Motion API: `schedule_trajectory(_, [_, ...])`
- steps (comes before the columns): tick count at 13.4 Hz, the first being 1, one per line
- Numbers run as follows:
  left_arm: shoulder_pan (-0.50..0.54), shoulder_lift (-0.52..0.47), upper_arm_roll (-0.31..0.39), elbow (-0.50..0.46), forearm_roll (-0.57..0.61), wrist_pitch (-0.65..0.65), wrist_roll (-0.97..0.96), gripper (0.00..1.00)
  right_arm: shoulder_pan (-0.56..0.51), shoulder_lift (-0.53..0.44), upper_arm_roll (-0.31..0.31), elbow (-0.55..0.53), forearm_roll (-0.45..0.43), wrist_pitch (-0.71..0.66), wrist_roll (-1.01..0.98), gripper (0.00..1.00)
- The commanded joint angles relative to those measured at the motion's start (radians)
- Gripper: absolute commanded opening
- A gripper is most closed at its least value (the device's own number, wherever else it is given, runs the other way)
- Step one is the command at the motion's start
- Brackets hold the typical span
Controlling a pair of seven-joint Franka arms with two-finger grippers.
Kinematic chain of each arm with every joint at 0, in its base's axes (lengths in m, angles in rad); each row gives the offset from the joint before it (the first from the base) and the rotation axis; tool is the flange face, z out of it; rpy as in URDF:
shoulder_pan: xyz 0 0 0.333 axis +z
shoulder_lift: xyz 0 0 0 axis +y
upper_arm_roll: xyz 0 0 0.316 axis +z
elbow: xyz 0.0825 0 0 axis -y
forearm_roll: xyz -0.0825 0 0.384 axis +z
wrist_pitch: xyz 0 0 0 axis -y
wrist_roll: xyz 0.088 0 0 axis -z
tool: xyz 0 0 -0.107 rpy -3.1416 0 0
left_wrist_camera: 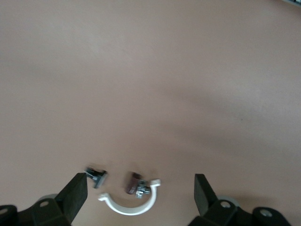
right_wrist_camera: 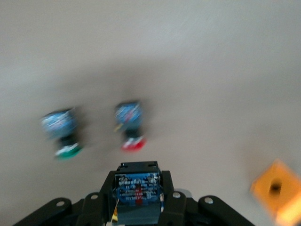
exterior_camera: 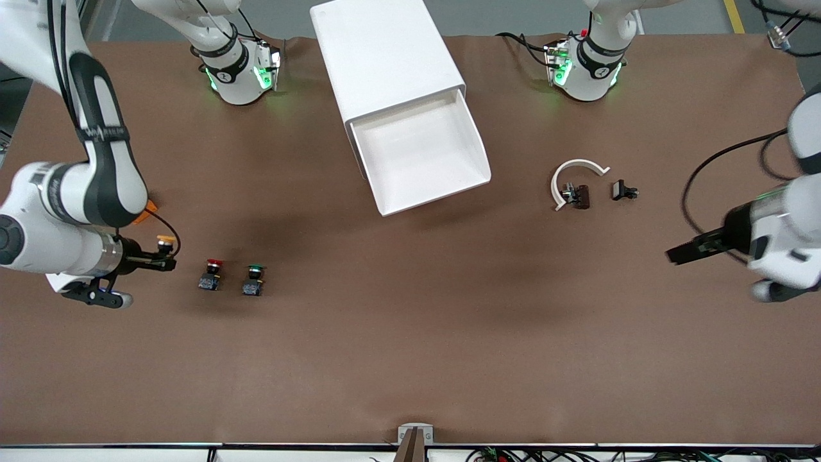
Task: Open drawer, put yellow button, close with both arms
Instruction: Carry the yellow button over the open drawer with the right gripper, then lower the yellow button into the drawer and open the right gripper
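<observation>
While level, right hand (exterior_camera: 168,256) around yellow button (exterior_camera: 165,241).

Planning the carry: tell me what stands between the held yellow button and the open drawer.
Nothing visible. The right gripper holds the yellow-capped push button at the right arm's end; bare brown table lies between it and the open white top drawer.
</observation>
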Motion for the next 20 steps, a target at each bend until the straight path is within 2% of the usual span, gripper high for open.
schedule_trajectory(1, [0.048, -0.150, -0.012, -0.124, 0.014, 0.010, 0.082, 1.00, 0.076, -0.084, 0.002, 0.032, 0.066, -0.151, 0.201, 0.00])
schedule_trajectory(5, [0.056, -0.245, -0.013, -0.185, 0.015, 0.038, 0.087, 1.00, 0.291, -0.191, 0.004, 0.035, 0.104, -0.213, 0.595, 0.00])
schedule_trajectory(6, [0.045, -0.270, -0.013, -0.219, 0.015, 0.068, 0.093, 1.00, 0.339, -0.195, 0.005, 0.050, 0.127, -0.216, 0.692, 0.00])
schedule_trajectory(8, [0.003, -0.353, -0.001, -0.352, 0.014, 0.180, 0.110, 1.00, 0.455, -0.194, 0.008, 0.096, 0.132, -0.212, 0.891, 0.00])
schedule_trajectory(10, [-0.017, -0.399, 0.020, -0.394, 0.012, 0.184, 0.121, 1.00, 0.575, -0.186, 0.007, 0.130, 0.127, -0.189, 1.120, 0.00])
schedule_trajectory(12, [-0.102, -0.428, 0.109, -0.409, 0.007, 0.156, 0.125, 1.00, 0.636, -0.183, 0.007, 0.153, 0.129, -0.150, 1.264, 0.00])
schedule_trajectory(13, [-0.123, -0.440, 0.128, -0.409, 0.004, 0.135, 0.125, 1.00, 0.681, -0.181, 0.008, 0.153, 0.123, -0.132, 1.333, 0.00])
schedule_trajectory(15, [-0.143, -0.478, 0.131, -0.434, 0.004, 0.103, 0.128, 1.00, 0.759, -0.157, 0.005, 0.153, 0.111, -0.052, 1.465, 0.00])
schedule_trajectory(17, [-0.154, -0.506, 0.132, -0.466, 0.004, 0.099, 0.130, 1.00, 0.816, -0.113, 0.005, 0.153, 0.060, 0.002, 1.602, 0.00])
schedule_trajectory(20, [-0.150, -0.496, 0.132, -0.466, -0.014, 0.105, 0.156, 1.00, 0.870, -0.054, 0.005, 0.170, 0.026, 0.042, 1.713, 0.00])
